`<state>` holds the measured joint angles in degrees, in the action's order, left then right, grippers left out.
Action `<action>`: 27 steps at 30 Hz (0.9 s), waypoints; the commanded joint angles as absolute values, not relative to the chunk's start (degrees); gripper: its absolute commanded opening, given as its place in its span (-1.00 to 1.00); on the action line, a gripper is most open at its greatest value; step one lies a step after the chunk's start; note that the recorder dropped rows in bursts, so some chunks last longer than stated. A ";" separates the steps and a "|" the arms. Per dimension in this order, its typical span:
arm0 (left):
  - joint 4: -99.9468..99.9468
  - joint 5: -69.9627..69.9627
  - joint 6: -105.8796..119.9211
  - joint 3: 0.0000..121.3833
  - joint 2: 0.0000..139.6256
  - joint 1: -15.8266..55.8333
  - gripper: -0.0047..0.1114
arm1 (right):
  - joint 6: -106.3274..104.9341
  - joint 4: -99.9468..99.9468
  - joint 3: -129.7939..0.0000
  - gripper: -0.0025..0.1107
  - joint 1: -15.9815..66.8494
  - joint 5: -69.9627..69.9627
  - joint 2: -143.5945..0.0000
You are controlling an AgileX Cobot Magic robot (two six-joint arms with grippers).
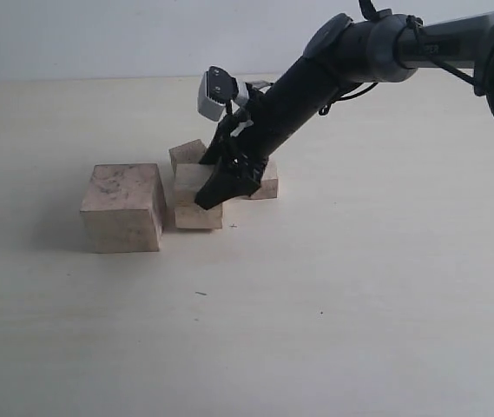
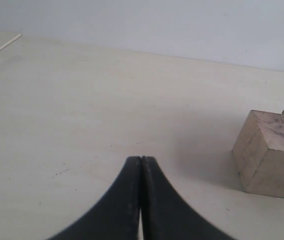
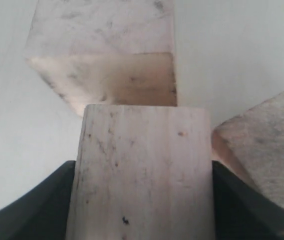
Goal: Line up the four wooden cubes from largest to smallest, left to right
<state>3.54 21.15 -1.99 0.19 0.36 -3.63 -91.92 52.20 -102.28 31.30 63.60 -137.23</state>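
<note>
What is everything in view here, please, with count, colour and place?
largest cube: one, pale wood, leftmost on the table.
gripped cube: one, pale wood, just right of the largest.
rear cube: one, pale wood, behind the gripped cube.
half-hidden cube: one, pale wood, right of the gripped cube, partly covered.
table: one, cream, under everything.
wall: one, whitish, behind the table.
right arm: one, black, reaching in from the right.
right hand: one, black, closed on the gripped cube.
left hand: one, black, shut, over bare table.
</note>
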 commanded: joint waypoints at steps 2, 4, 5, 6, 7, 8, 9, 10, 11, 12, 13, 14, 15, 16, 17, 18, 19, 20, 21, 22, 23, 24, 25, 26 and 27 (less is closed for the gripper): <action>4.02 20.59 -1.74 0.00 0.00 -3.37 -0.92 | -97.85 49.30 -102.21 -0.96 31.14 69.96 -137.25; 4.02 20.59 -1.74 0.00 0.00 -3.37 -0.92 | -97.72 49.67 -102.21 -0.96 31.26 69.96 -137.33; 4.02 20.59 -1.74 0.00 0.00 -3.37 -0.92 | -97.46 50.09 -102.21 -0.96 31.26 69.96 -137.33; 4.02 20.59 -1.74 0.00 0.00 -3.37 -0.92 | -97.46 50.76 -102.21 -0.96 31.26 69.96 -137.46; 4.02 20.59 -1.74 0.00 0.00 -3.37 -0.92 | -97.46 51.68 -102.21 -0.96 31.26 69.96 -137.59; 4.02 20.59 -1.74 0.00 0.00 -3.37 -0.92 | -97.46 52.30 -102.21 -0.96 31.26 69.96 -137.57; 4.02 20.59 -1.74 0.00 0.00 -3.37 -0.92 | -97.46 52.74 -102.21 -0.96 31.26 69.96 -137.78; 4.02 20.59 -1.74 0.00 0.00 -3.37 -0.92 | -97.46 52.89 -102.21 -0.96 31.26 69.96 -137.89; 4.02 20.59 -1.74 0.00 0.00 -3.37 -0.92 | -97.46 53.00 -102.21 -0.96 31.26 69.96 -138.02; 4.02 20.59 -1.74 0.00 0.00 -3.37 -0.92 | -97.46 53.15 -102.21 -0.96 31.26 69.72 -138.33; 4.02 20.59 -1.74 0.00 0.00 -3.37 -0.92 | -97.57 53.15 -102.21 -0.96 31.26 69.70 -138.68; 4.02 20.59 -1.74 0.00 0.00 -3.37 -0.92 | -97.67 53.15 -102.21 -0.96 31.26 69.47 -138.83; 4.02 20.59 -1.74 0.00 0.00 -3.37 -0.92 | -97.67 53.15 -102.21 -0.96 31.26 69.32 -139.15; 4.02 20.59 -1.74 0.00 0.00 -3.37 -0.92 | -97.91 53.32 -102.21 -0.96 31.26 69.21 -139.52; 4.02 20.59 -1.74 0.00 0.00 -3.37 -0.92 | -97.87 53.52 -102.21 -0.96 31.26 69.07 -139.70; 4.02 20.59 -1.74 0.00 0.00 -3.37 -0.92 | -97.87 53.94 -102.21 -0.96 31.26 69.07 -139.80; 4.02 20.59 -1.74 0.00 0.00 -3.37 -0.92 | -97.96 53.92 -102.21 -0.96 31.26 68.81 -139.94; 4.02 20.59 -1.74 0.00 0.00 -3.37 -0.92 | -97.96 53.92 -102.21 -0.96 31.26 68.81 -139.94; 4.02 20.59 -1.74 0.00 0.00 -3.37 -0.92 | -98.43 54.22 -102.21 -0.96 31.26 68.78 -139.94; 4.02 20.59 -1.74 0.00 0.00 -3.37 -0.92 | -98.98 54.55 -102.21 -0.96 31.26 68.78 -139.94; 4.02 20.59 -1.74 0.00 0.00 -3.37 -0.92 | -98.97 54.92 -102.21 -0.96 31.26 68.78 -139.94; 4.02 20.59 -1.74 0.00 0.00 -3.37 -0.92 | -98.97 55.32 -102.21 -0.96 31.26 68.78 -139.94; 4.02 20.59 -1.74 0.00 0.00 -3.37 -0.92 | -99.08 55.96 -102.21 -0.96 31.26 68.78 -139.94; 4.02 20.59 -1.74 0.00 0.00 -3.37 -0.92 | -99.49 56.23 -102.21 -0.96 31.26 68.78 -139.94; 4.02 20.59 -1.74 0.00 0.00 -3.37 -0.92 | -100.09 56.41 -102.21 -0.96 31.26 68.78 -139.94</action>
<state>3.54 21.15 -1.99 0.19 0.36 -3.63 -98.62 55.86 -102.28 31.30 69.51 -139.35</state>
